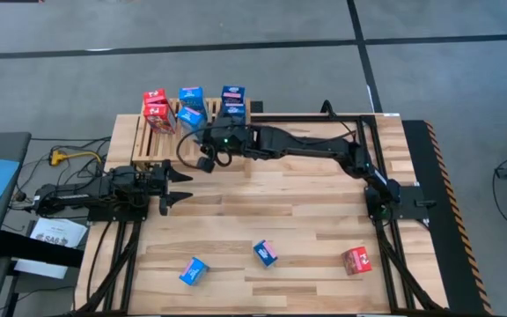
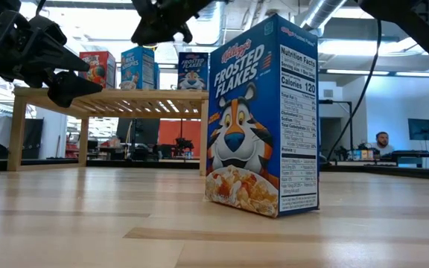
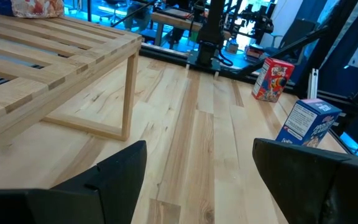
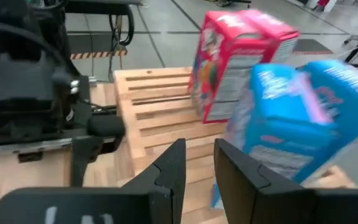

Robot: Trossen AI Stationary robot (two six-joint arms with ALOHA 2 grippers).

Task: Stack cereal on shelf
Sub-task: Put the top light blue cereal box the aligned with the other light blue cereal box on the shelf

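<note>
The slatted light-wood shelf (image 1: 148, 145) stands at the table's far left. Red cereal boxes (image 1: 155, 106) and blue ones (image 1: 190, 106) (image 1: 232, 99) stand on its far part. My right gripper (image 1: 202, 154) hovers over the shelf's near right part, beside the blue boxes (image 4: 303, 124) and short of the red ones (image 4: 235, 62). Its fingers (image 4: 199, 158) are a narrow gap apart with nothing between them. My left gripper (image 1: 179, 187) waits open and empty, near the shelf's near side (image 3: 55, 56). Two blue boxes (image 1: 194, 271) (image 1: 266, 254) and one red box (image 1: 357, 261) sit on the near tabletop.
In the low view the nearest blue box (image 2: 263, 119) stands upright on the table, with the shelf (image 2: 110, 94) behind it. The left wrist view shows a red box (image 3: 272, 79) and a blue one (image 3: 308, 121) on the planks. Bare planks lie between the shelf and these boxes.
</note>
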